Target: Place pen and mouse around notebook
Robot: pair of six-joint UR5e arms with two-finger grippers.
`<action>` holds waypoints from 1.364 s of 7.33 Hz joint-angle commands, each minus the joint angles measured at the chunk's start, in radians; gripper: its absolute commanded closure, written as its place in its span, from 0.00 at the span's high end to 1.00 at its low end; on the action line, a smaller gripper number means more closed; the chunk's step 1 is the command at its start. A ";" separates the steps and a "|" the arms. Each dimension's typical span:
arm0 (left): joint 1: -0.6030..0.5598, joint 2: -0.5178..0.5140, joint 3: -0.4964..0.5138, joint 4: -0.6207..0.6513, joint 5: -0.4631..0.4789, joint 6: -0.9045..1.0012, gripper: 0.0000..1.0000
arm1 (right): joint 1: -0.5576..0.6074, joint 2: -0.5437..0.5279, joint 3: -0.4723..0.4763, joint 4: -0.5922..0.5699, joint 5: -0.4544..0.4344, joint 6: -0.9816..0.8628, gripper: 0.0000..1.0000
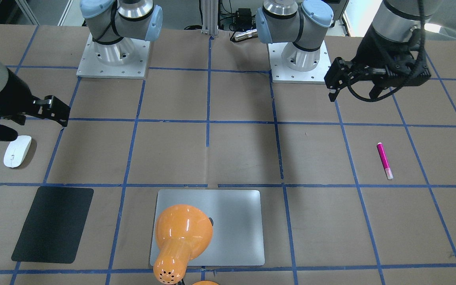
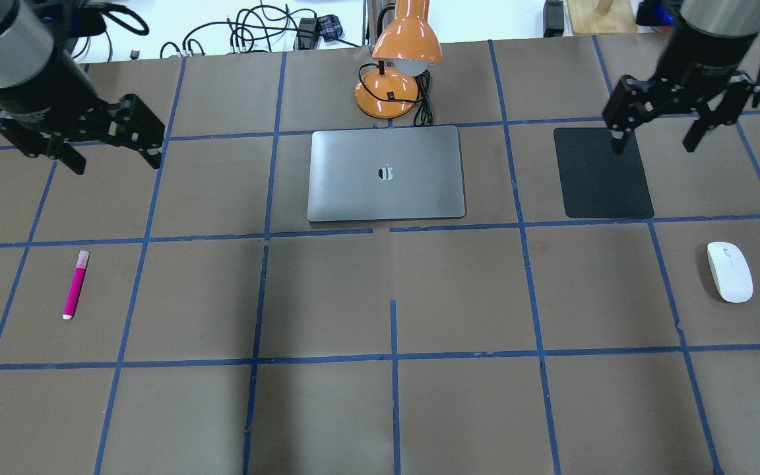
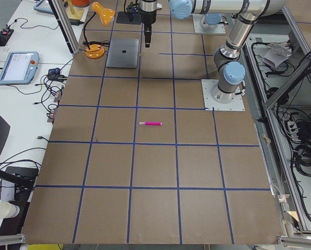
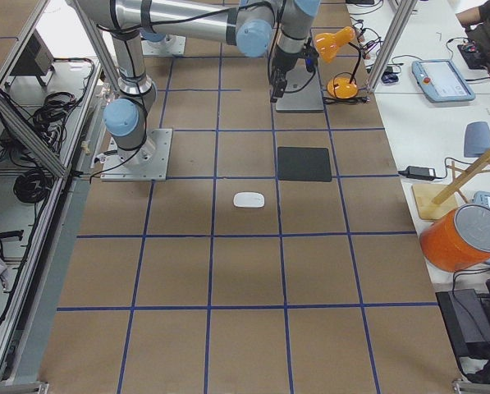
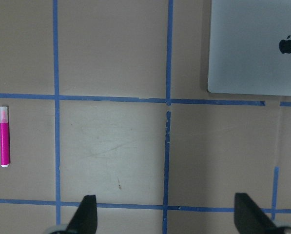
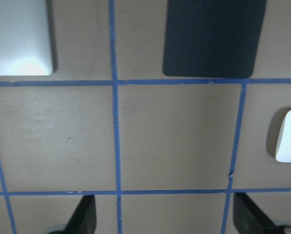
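Pen lies flat, cap (apparently translucent) pointing away from robot.

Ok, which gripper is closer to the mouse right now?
Right. The right gripper hangs near the mouse and black mat; the left gripper is across the table, by the pen.

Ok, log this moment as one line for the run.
pen lying left, ungrasped | mouse lying right, ungrasped | notebook closed, centre | left jaws open, empty | right jaws open, empty
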 commanded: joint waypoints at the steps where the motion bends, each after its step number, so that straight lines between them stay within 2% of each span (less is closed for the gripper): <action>1: 0.254 -0.019 -0.053 0.015 -0.005 0.322 1.00 | -0.194 -0.007 0.214 -0.219 -0.063 -0.240 1.00; 2: 0.352 -0.031 -0.080 0.046 -0.008 0.464 1.00 | -0.298 -0.013 0.300 -0.348 -0.080 -0.363 1.00; 3: 0.440 -0.083 -0.149 0.165 -0.010 0.530 1.00 | -0.426 -0.012 0.377 -0.445 -0.067 -0.512 1.00; 4: 0.489 -0.142 -0.274 0.369 -0.016 0.563 1.00 | -0.490 -0.015 0.453 -0.529 -0.062 -0.544 1.00; 5: 0.500 -0.201 -0.398 0.625 -0.017 0.676 1.00 | -0.494 -0.012 0.534 -0.659 -0.062 -0.539 1.00; 6: 0.514 -0.259 -0.460 0.750 -0.019 0.744 1.00 | -0.494 -0.004 0.626 -0.794 -0.061 -0.538 1.00; 8: 0.545 -0.333 -0.478 0.761 -0.075 0.753 0.98 | -0.494 0.037 0.649 -0.843 -0.035 -0.544 1.00; 9: 0.549 -0.347 -0.476 0.761 -0.079 0.747 0.97 | -0.494 0.099 0.638 -0.872 0.003 -0.533 1.00; 10: 0.550 -0.368 -0.478 0.810 -0.070 0.735 0.96 | -0.494 0.129 0.612 -0.889 0.005 -0.533 1.00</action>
